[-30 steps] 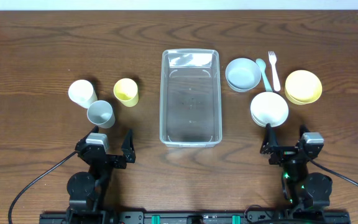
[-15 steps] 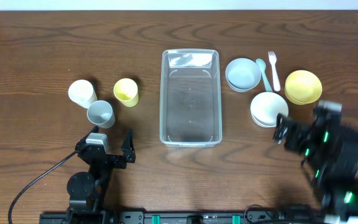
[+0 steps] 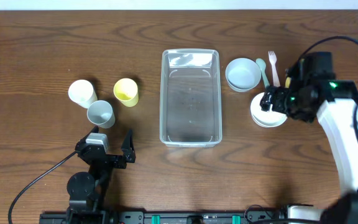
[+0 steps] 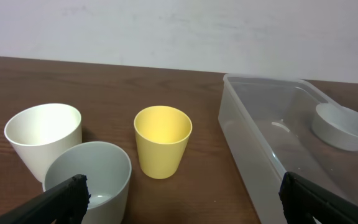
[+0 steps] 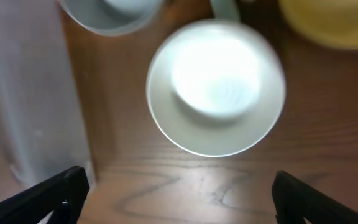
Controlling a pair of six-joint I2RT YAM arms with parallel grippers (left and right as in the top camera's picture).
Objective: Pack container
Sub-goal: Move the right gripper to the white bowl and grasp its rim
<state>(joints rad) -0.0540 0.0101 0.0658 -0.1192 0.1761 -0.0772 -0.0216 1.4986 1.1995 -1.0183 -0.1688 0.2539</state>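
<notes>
The clear plastic container point(image 3: 190, 99) stands empty at the table's centre; it also shows in the left wrist view point(image 4: 291, 143) and at the left of the right wrist view point(image 5: 30, 93). My right gripper point(image 3: 276, 101) hovers open and empty over a white bowl point(image 3: 267, 117). In the right wrist view the open fingers point(image 5: 182, 199) sit just near of the bowl point(image 5: 216, 87). My left gripper point(image 3: 112, 142) rests open and empty at the near left edge, its fingers point(image 4: 185, 202) facing the cups.
A white cup point(image 3: 81, 93), a grey cup point(image 3: 100, 114) and a yellow cup point(image 3: 126, 92) stand left of the container. A pale bowl point(image 3: 243, 74), a spoon point(image 3: 263, 71) and a fork point(image 3: 273, 65) lie to its right. A yellow bowl point(image 5: 334, 22) lies under the right arm.
My right arm has left its rest spot at the near edge and swung forward over the white bowl. The left arm has not moved.
</notes>
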